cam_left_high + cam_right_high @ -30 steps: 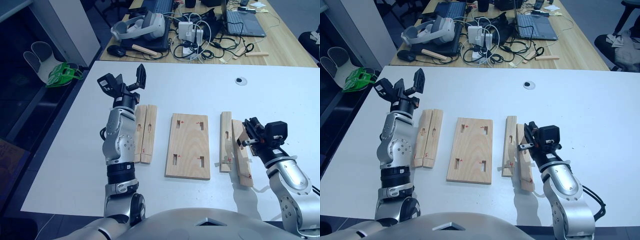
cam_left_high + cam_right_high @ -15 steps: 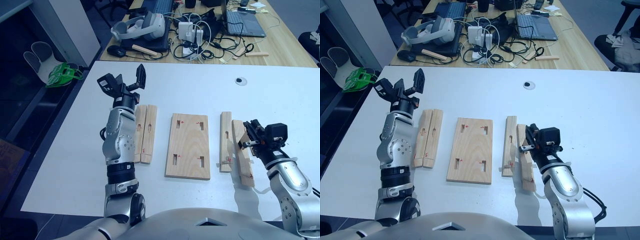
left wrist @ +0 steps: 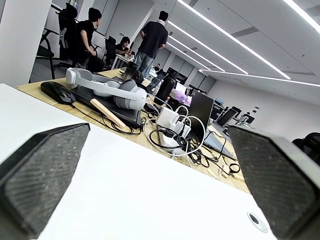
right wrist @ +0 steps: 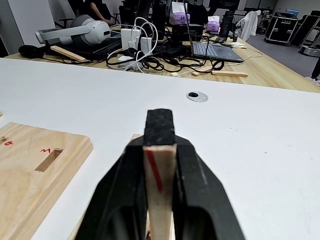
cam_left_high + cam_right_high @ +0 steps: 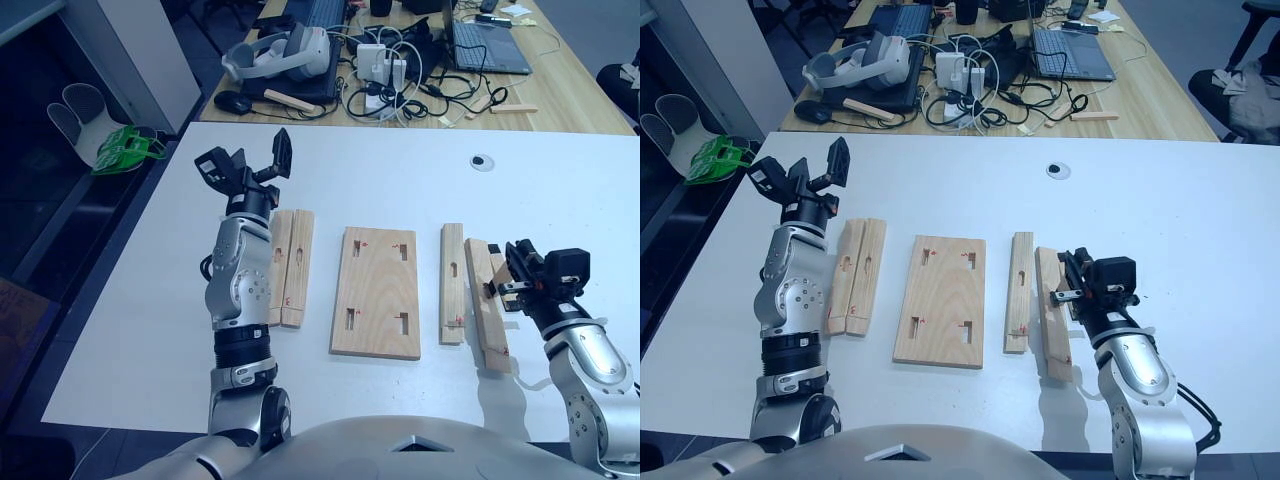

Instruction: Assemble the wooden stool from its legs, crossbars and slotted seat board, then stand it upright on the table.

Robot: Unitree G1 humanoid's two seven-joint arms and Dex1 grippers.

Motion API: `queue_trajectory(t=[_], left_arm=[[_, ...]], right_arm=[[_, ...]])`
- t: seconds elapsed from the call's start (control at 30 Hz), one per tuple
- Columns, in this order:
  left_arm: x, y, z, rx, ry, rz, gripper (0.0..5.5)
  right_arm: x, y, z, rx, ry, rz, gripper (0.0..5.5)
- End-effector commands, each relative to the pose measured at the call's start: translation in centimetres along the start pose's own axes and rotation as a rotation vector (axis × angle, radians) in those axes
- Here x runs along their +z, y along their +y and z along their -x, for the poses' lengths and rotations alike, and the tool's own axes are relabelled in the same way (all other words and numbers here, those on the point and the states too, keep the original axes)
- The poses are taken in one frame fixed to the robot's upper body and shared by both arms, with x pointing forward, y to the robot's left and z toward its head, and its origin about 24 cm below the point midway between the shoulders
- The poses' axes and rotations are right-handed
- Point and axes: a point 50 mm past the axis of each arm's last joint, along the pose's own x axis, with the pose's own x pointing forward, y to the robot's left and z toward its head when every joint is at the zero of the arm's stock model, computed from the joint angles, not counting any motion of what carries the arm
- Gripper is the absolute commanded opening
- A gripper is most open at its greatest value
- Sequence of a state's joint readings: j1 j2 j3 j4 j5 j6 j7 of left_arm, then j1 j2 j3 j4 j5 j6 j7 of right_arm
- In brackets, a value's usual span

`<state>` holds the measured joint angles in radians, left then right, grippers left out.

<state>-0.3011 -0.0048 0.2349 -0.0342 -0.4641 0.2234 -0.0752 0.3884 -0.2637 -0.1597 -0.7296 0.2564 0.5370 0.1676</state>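
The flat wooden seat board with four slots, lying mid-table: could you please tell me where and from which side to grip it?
Probably a long edge of the flat wooden seat board, approached low from the robot's left by the open left gripper. It lies flat on the white table, so only its thin edges offer a pinch; the right gripper is shut on a short wooden crossbar.

Bare table (image 5: 560, 190) lanes flank seat board (image 5: 377, 290); left planks (image 5: 291, 268), right planks (image 5: 452, 283) bound them, seemingly low.

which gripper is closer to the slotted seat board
Right. The right gripper grips a crossbar right of the seat board; the left gripper sits farther, past its far-left corner.
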Motion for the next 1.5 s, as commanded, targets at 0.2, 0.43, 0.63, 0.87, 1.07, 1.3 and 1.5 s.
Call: queue_trajectory(t=[0.2, 0.43, 0.63, 0.87, 1.07, 1.3, 1.5], left_arm=[[0.0, 0.1, -0.1, 0.007, 0.008, 0.000, 5.10], [0.0, 0.0, -0.2, 0.006, 0.009, 0.003, 5.10], [0.0, 0.0, -0.2, 0.007, 0.009, -0.001, 5.10], [-0.1, -0.1, -0.4, 0.000, 0.013, 0.003, 5.10], [-0.1, -0.2, -0.8, -0.010, 0.020, -0.002, 5.10], [0.0, -0.3, -0.9, -0.013, 0.021, -0.002, 5.10], [-0.1, -0.1, -1.0, 0.001, 0.013, 0.008, 5.10]], right_arm=[[0.6, 0.5, -0.2, 0.036, -0.059, 0.005, 0.40], [-0.8, 0.2, 0.0, 0.010, 0.012, -0.062, 0.40], [-1.6, 0.0, -0.1, 0.007, 0.051, -0.078, 0.40], [-3.1, -1.5, -1.0, -0.017, 0.064, -0.115, 0.40], [-1.8, -3.2, -5.9, 0.011, -0.027, -0.106, 0.40], [-1.1, -3.7, -7.2, 0.043, -0.099, -0.052, 0.40], [5.1, -3.6, -8.4, 0.011, -0.323, -0.016, 1.34]])
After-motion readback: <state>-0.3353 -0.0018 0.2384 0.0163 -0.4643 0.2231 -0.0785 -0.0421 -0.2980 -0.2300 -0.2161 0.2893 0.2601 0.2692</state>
